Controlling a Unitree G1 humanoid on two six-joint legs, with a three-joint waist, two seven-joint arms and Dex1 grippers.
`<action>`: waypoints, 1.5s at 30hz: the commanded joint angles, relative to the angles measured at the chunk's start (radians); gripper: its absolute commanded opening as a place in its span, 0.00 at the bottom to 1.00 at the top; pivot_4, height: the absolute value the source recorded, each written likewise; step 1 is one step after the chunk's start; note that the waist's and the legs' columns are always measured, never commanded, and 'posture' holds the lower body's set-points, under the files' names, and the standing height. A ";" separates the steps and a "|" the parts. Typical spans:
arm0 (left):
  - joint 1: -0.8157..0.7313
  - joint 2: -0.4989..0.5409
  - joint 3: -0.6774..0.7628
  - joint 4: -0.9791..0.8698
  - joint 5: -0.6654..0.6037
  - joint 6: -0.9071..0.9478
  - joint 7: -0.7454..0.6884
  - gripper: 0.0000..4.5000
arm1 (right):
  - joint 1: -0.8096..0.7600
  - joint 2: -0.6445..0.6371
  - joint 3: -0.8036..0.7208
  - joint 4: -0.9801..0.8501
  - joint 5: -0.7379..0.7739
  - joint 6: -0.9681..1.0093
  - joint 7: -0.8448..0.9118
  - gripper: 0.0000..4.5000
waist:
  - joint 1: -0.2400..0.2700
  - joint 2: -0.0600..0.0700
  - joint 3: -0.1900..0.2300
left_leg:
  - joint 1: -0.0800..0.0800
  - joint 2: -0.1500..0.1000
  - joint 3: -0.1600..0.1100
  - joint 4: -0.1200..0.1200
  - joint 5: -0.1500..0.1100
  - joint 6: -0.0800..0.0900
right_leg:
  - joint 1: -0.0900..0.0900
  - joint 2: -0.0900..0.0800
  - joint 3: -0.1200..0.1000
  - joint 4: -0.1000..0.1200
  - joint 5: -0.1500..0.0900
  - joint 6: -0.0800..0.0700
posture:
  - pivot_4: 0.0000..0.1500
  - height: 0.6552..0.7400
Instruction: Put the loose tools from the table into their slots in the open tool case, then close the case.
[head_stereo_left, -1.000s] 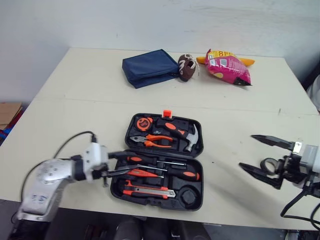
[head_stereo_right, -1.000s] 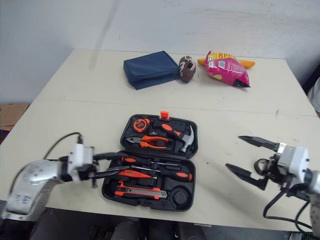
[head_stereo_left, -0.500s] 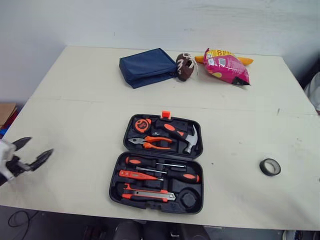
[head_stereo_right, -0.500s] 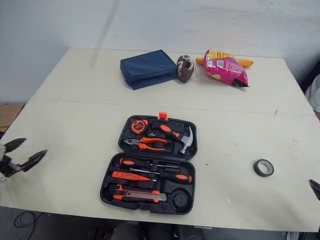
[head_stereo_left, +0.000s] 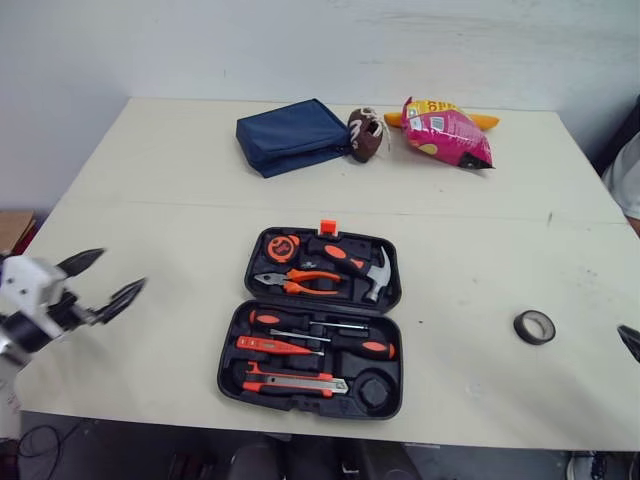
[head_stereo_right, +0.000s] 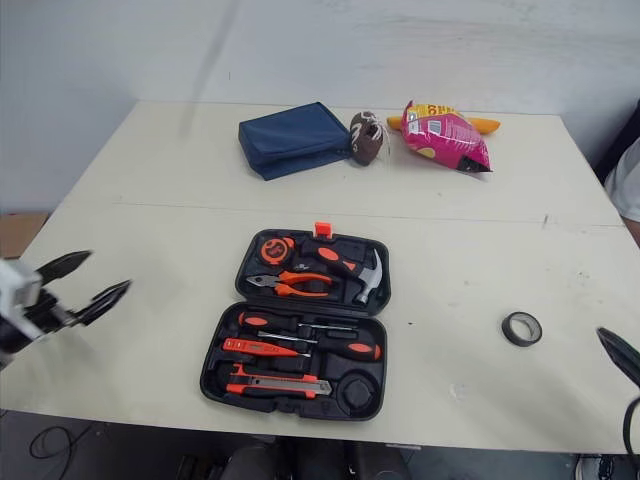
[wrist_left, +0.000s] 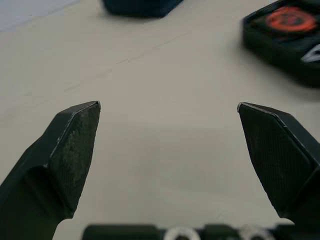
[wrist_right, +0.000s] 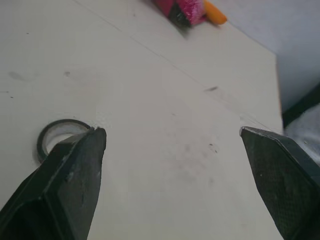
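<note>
While the left arm reaches in from the lower left, its pincer (head_stereo_left: 124, 266) gapes empty above the bench (head_stereo_left: 180, 200). Spread wide, the right pincer (wrist_right: 171, 131) hovers near the tape roll (head_stereo_left: 534, 326), lower right. The open tool case (head_stereo_left: 312, 320) lies centre.

Right claw (head_stereo_right: 621, 355) cut by edge; blurred shape probably tool case (wrist_left: 286, 35).

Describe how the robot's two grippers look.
The left gripper has a white boxy housing carrying two black fingers that taper to angled tips, with finely cross-hatched inner pads. The right gripper has the same black, wedge-shaped, textured fingers.
</note>
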 joint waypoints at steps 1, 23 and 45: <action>-0.021 -0.001 -0.040 -0.150 -0.054 0.075 -0.002 0.99 | -0.019 -0.073 -0.001 -0.069 0.009 0.125 -0.002 1.00 | 0.000 0.000 0.000 | 0.000 0.000 -0.001 0.000 0.002 0.001 | 0.000 0.001 0.000 0.000 0.000 0.000 | 1.00 1.00; -0.143 -0.058 -0.335 -0.672 -0.286 0.483 0.014 0.99 | -0.297 -0.397 0.569 -0.007 -0.180 0.394 0.321 1.00 | -0.002 0.000 0.004 | -0.001 -0.001 0.000 0.003 0.003 -0.002 | 0.000 0.003 0.005 -0.001 -0.003 0.007 | 1.00 1.00; -0.168 -0.020 -0.359 -0.711 -0.291 0.517 -0.039 1.00 | -0.446 -0.360 0.677 -0.051 -0.178 0.385 0.388 0.01 | -0.002 0.003 0.005 | -0.002 -0.001 0.000 0.006 0.003 -0.002 | 0.001 0.003 0.005 0.000 -0.003 0.007 | 1.00 1.00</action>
